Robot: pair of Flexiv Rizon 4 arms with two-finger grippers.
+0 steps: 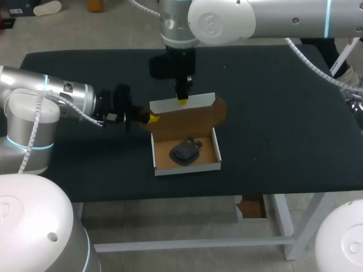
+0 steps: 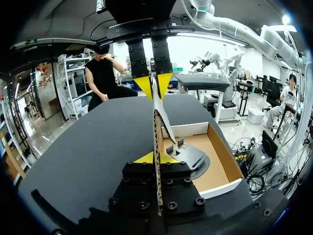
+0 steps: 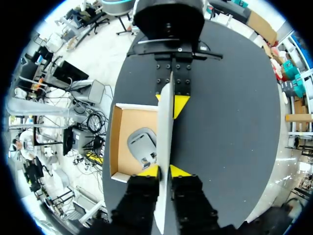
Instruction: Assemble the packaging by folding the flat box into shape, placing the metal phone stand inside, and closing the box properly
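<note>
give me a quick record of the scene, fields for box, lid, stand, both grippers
box: folded into shape, open, on the table
lid: raised along the box's far side, not closed
phone stand: lying inside the box
left gripper: shut on the lid's left end
right gripper: opening at the lid's top edge
step left: closing the lid

A black table (image 1: 283,136) bears one open cardboard box (image 1: 164,158), brown inside, near its middle.
</note>
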